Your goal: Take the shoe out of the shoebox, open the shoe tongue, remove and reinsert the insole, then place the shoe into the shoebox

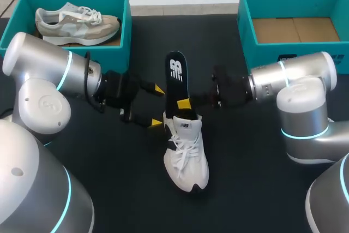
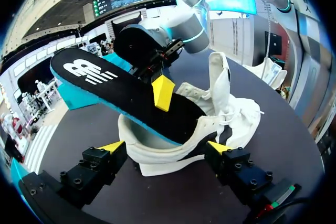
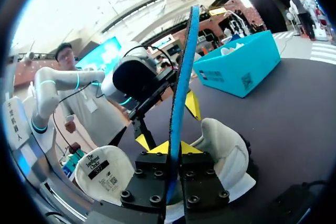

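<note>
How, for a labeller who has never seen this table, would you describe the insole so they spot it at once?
On the dark table a white shoe lies between two teal boxes. A flat insole sticks out of its heel opening, pinched by the right gripper. Unlike the shoe, it is black on top with a white logo and a blue edge.

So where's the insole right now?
In the head view, the insole is mid-table, sticking up out of the white shoe, pinched by the right tool.
</note>
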`<state>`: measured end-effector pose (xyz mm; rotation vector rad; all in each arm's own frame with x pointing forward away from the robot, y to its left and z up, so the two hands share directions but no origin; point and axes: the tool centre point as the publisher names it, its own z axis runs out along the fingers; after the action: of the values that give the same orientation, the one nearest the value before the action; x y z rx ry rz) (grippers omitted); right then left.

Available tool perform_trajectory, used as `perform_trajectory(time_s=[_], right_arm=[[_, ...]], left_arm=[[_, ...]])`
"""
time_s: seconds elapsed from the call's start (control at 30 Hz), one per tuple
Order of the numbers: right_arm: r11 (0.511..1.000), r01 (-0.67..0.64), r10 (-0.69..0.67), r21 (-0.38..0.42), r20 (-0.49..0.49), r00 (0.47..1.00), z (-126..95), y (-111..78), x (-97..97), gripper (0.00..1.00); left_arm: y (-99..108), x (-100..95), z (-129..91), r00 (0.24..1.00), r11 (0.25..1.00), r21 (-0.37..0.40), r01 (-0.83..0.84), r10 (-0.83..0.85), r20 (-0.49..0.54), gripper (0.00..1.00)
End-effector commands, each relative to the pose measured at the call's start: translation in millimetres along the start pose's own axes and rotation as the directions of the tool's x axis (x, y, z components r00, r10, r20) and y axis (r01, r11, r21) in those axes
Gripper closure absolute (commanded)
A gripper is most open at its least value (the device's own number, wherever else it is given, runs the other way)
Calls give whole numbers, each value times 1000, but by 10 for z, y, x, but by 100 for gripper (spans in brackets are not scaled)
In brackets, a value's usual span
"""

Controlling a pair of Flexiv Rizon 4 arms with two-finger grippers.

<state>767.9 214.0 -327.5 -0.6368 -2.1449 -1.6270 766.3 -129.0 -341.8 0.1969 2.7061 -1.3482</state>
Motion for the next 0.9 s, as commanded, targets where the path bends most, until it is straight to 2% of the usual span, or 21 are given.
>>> perform_trajectory(time_s=[0.03,0.3,0.43,0.47,0.5,0.6,0.73,0.77,0.83,0.87,0.9], right_arm=[[999,-35,35,31,-21,999,70,-100,-55,100],[992,-110,112,60,-34,993,156,-314,68,100],[994,-105,106,43,-13,994,138,-299,83,100],[994,-99,99,40,-7,995,128,-280,84,94],[996,-84,84,37,5,996,107,-232,85,72],[998,-48,47,36,14,999,75,-108,74,68],[998,-17,16,53,10,1000,60,28,17,69],[998,-11,10,55,8,1000,57,53,1,73],[998,-11,11,68,-2,1000,59,75,-30,85],[997,-14,15,74,-9,1000,58,74,-40,100],[997,-18,19,75,-14,1000,56,65,-48,100]], left_arm=[[3,2,14,1000,1000,-1,0,0,1,0],[3,2,14,1000,1000,-1,0,0,1,0],[3,2,14,1000,1000,-1,0,0,1,0],[3,2,14,1000,1000,-1,0,0,1,0],[3,2,14,1000,1000,-1,0,0,1,0],[3,2,14,1000,1000,-1,0,0,1,0],[3,2,14,1000,1000,-1,0,0,1,0],[3,2,14,1000,1000,-1,0,0,1,0],[3,2,14,1000,1000,-1,0,0,1,0],[3,2,14,1000,1000,-1,0,0,1,0],[3,2,14,1000,1000,-1,0,0,1,0]])
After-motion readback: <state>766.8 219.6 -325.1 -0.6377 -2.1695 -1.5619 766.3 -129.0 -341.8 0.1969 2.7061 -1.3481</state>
